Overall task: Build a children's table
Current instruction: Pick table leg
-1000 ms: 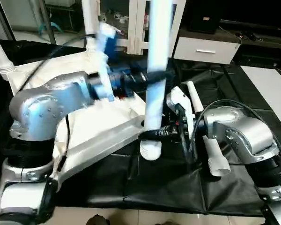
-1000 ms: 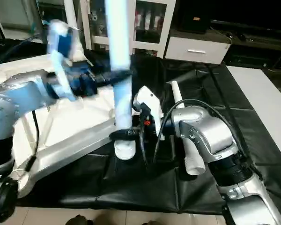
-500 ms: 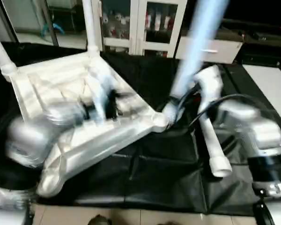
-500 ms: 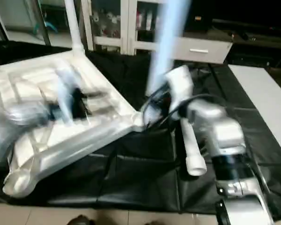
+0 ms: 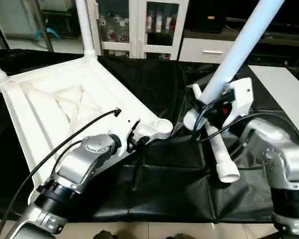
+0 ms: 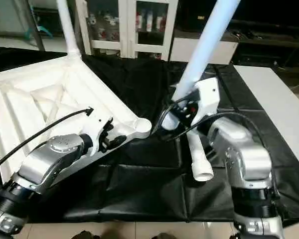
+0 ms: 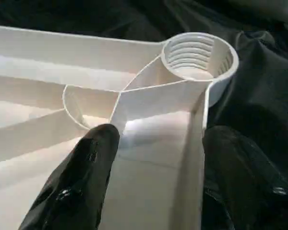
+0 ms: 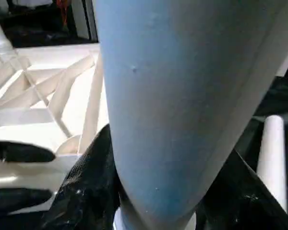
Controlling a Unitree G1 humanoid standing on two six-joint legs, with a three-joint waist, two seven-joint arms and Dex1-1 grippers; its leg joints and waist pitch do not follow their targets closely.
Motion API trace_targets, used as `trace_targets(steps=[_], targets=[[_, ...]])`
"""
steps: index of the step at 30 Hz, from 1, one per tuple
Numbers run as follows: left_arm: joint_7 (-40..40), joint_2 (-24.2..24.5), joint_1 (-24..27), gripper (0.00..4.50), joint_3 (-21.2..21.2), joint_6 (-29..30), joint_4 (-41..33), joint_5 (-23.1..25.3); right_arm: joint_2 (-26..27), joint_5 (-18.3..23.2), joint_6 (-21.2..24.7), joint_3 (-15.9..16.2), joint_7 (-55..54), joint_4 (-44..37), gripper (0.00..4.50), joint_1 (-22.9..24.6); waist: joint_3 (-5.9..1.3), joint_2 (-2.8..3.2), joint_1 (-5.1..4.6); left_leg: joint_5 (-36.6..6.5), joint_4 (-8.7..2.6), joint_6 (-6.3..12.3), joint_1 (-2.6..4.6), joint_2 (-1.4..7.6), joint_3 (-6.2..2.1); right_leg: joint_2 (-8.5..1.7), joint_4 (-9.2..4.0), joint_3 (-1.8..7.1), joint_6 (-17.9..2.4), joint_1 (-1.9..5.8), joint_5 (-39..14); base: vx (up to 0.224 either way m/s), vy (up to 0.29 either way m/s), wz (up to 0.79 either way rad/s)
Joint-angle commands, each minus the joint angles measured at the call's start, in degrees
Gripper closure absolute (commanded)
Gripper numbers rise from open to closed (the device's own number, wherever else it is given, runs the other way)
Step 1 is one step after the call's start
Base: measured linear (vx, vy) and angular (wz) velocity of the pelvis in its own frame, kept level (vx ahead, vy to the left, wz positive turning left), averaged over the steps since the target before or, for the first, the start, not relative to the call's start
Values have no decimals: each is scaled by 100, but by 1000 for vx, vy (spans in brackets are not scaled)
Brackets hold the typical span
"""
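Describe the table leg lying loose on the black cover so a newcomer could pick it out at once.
Start at the upturned white tabletop on the black cover, then look past its empty corner socket towards the robot's right. The loose leg lies flat there, open end nearest the robot. Two legs stand screwed in and the right gripper holds another tilted; this one touches no gripper.

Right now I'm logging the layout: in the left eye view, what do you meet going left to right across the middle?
Tabletop → left gripper → empty corner socket → right gripper holding a leg → leg lying on the black cover.
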Motion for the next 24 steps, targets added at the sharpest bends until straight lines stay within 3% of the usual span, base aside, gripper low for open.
trace_targets(steps=[1,5,9,10,12,13,16,20,24], targets=[[52,-16,-18,151,83,233,143,-33,-1,-54,-12,41,-96,-176,264,-26,-381,70,-1,-1841,-464,-315,105,30,-28,-241,-553,154,-590,205,-2296,0,0,0],[-112,-26,45,192,73,213,153,118,51,-86,-27,91,-198,-201,264,-26,-372,73,-6,-1854,-468,-311,102,30,-25,-242,-558,156,-608,204,-2271,0,0,0],[-411,-12,119,215,75,370,-59,-53,78,-127,-46,125,-219,-183,264,-39,-376,77,-12,-1825,-474,-317,97,35,-26,-245,-539,163,-642,211,-2167,0,0,0],[-447,-15,117,227,78,372,-96,-89,76,-134,-48,125,-225,-175,264,-46,-371,101,-15,-1844,-476,-325,100,32,-24,-239,-542,166,-660,204,-2125,0,0,0],[-496,-50,116,238,136,510,-176,-223,69,-130,-42,124,-224,-169,264,-54,-380,77,-14,-1799,-473,-317,98,32,-15,-241,-525,170,-694,216,-2044,0,0,0],[-559,26,105,241,29,522,-183,-146,59,-126,-49,132,-225,-145,264,-63,-383,55,-9,-1732,-477,-304,89,40,-15,-241,-520,170,-725,225,-1959,0,0,0],[-681,141,109,265,-110,555,-133,65,49,-116,-55,170,-232,-93,264,-95,-367,101,-7,-1786,-484,-300,103,41,-18,-243,-528,174,-713,211,-2003,0,0,0],[-744,150,100,305,-117,629,-112,141,35,-145,-54,195,-192,-75,264,-121,-364,97,-11,-1832,-485,-323,107,40,-16,-250,-534,176,-707,216,-2048,0,0,0],[-760,267,32,330,-328,530,57,402,13,-167,-29,217,-151,-94,264,-131,-347,91,-17,-1979,-491,-315,117,35,-24,-252,-569,171,-604,196,-2372,0,0,0]])
